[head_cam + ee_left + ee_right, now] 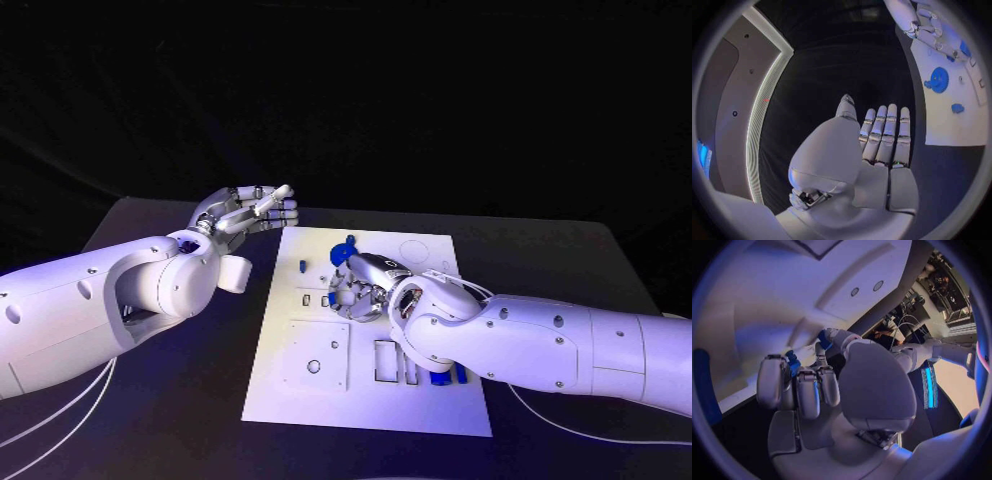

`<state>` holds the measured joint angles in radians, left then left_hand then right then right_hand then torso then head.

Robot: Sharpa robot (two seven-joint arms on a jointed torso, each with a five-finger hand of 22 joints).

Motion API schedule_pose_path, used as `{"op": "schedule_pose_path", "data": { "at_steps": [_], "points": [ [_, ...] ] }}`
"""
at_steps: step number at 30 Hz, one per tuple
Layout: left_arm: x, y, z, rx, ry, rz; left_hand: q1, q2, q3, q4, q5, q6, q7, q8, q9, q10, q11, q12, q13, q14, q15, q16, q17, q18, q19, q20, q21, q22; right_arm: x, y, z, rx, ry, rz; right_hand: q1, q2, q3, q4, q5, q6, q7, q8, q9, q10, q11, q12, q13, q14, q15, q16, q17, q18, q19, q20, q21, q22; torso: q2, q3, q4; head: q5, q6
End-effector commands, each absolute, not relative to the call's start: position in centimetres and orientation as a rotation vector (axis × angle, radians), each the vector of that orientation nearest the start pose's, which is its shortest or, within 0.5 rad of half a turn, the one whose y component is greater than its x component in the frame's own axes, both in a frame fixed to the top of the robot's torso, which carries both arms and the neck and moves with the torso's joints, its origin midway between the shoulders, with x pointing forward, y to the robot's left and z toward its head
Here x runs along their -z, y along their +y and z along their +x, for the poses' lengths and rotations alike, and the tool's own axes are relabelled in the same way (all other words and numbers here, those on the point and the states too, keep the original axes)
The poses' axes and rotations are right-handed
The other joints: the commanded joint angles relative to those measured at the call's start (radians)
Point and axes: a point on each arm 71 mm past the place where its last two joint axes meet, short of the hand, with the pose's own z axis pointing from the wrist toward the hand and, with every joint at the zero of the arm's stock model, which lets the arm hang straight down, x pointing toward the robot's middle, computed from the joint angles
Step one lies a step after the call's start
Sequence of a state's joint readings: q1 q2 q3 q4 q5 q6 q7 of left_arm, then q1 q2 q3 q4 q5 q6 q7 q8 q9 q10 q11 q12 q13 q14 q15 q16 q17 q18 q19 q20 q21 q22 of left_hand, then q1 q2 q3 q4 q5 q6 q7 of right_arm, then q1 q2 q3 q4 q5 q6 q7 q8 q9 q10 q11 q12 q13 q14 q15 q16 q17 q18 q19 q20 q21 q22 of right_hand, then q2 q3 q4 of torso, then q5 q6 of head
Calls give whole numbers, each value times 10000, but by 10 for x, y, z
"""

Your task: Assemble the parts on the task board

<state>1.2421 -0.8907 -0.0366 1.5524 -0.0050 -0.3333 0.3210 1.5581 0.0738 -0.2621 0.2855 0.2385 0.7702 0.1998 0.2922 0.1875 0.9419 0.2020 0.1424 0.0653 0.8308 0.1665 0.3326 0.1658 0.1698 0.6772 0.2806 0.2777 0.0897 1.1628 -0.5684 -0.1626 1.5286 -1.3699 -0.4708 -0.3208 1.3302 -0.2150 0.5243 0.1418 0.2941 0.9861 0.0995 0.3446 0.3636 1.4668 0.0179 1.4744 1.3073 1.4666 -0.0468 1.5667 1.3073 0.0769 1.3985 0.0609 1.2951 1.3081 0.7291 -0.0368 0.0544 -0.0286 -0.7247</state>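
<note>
the left hand (248,212) is up above the black table (159,225), just off the left edge of the task board (325,400). its fingers (891,135) are straight and close side by side, and it holds nothing. the white task board lies flat in the middle of the table. near its far end sits a round blue gear (939,79), and a small blue piece (957,107) lies by itself close to it, nearer the board's left edge. in the head view the gear shows as a blue shape (343,253) just past the right hand. the right hand (364,287) is low over the middle of the board, with its fingers curled down. in the right wrist view a small blue part (792,363) sits between its fingertips (772,385), so it holds that part. it is hard to tell if the part touches the board. close to the near right side of the board some blue pieces (441,378) stand in a row of slots, partly hidden under the right arm (548,345).
</note>
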Motion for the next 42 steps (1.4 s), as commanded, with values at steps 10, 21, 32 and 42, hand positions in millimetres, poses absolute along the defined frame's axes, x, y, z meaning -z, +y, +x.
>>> {"op": "schedule_pose_path", "data": {
  "at_steps": [10, 21, 32, 42],
  "points": [
    [159, 224, 492, 15088, 14391, -11194, -13, 96, -59, -10, -54, -87, 370, -14, 17, 98, 1, -57, 11, -28, 60, -46, 16, 100, -79, 13, -50, -12, 238, -78, 446, -7251, 17773, -643, -107, -5, 45, 0, -84, 27, -59, 17, 337, 254, -26, -24, 1470, 1042, -25, 41, 2635, 10, 34, -22, -19, 13, 2, -7, 3, -3, 3],
    [159, 224, 491, 15121, 14417, -11166, -7, 105, -71, -16, -40, -93, 370, -16, 17, 95, 5, -67, 10, -38, 64, -60, 16, 98, -89, 15, -54, -16, 239, -78, 445, -7198, 17850, -673, -277, -144, 6, -22, -162, -62, -25, -58, 354, 165, 0, -130, 1355, 1042, -4, 41, 2635, 40, -31, -5, -146, -84, 0, -9, 5, -27, 15],
    [159, 225, 492, 15106, 14414, -11166, -5, 108, -78, -18, -35, -96, 371, -16, 17, 94, 6, -71, 10, -42, 66, -67, 16, 97, -93, 16, -56, -18, 238, -78, 445, -7235, 17797, -661, -625, -391, -235, 23, -280, -324, 84, -274, 342, 98, 97, -206, 1273, 1042, 75, 41, 2635, 52, -60, 58, -243, -129, -1, -11, 8, -28, 12],
    [159, 225, 492, 15103, 14423, -11169, -5, 111, -92, -20, -35, -100, 374, -17, 17, 92, 7, -79, 9, -49, 68, -78, 16, 96, -101, 17, -58, -21, 238, -77, 444, -7316, 17754, -699, -800, -519, -550, 75, -192, -565, 170, -455, 322, -16, 175, -342, 1120, 1042, 141, 41, 2635, 71, -96, 119, -343, -188, -5, -8, 7, -34, 35]
  ]
}}
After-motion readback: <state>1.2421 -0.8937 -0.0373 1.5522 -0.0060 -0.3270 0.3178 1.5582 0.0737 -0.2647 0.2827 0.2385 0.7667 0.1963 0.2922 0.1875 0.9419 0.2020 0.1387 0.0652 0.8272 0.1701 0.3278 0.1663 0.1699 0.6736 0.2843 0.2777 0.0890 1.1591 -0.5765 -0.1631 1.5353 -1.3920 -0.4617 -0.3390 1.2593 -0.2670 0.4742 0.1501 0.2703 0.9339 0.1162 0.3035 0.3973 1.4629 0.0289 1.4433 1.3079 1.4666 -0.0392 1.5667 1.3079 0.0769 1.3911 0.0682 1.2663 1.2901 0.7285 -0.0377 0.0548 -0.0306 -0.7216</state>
